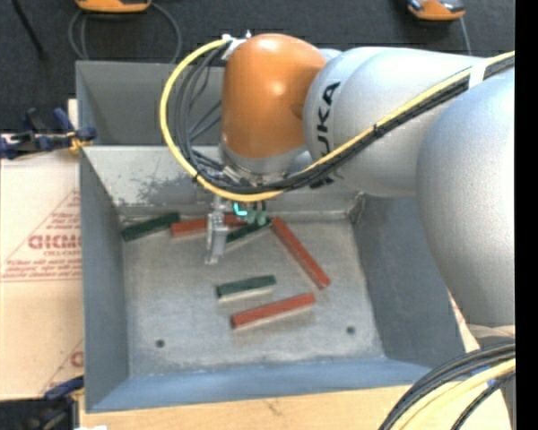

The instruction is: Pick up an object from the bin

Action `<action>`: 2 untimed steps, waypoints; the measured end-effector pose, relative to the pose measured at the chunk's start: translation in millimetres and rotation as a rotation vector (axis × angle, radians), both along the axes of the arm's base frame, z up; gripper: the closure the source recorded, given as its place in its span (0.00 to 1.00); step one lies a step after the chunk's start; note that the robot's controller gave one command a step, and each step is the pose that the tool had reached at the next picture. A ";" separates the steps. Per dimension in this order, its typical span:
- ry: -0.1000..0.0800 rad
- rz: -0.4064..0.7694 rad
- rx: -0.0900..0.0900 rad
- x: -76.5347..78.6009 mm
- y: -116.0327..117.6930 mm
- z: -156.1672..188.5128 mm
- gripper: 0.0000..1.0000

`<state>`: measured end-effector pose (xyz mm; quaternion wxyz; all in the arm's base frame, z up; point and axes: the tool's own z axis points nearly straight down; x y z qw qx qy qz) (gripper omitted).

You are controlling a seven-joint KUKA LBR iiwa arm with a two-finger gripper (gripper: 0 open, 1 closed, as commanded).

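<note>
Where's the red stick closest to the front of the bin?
The red stick lies flat mid-floor, just in front of a short green stick, nearer the camera than the gripper.

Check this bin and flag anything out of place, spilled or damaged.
Nothing serious. The red sticks and green sticks lie flat and scattered on the bin floor, none visibly broken. Only oddity: a speckled, scuffed patch on the back wall at left.

A flat green stick [249, 232] lies tilted at the back of the bin [103, 267] (partly hidden), beside a red stick [187, 228]
</note>
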<state>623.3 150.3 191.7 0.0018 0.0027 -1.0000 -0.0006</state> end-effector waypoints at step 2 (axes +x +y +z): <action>-0.008 -0.057 -0.004 -12.6 -137.7 -74.8 0.00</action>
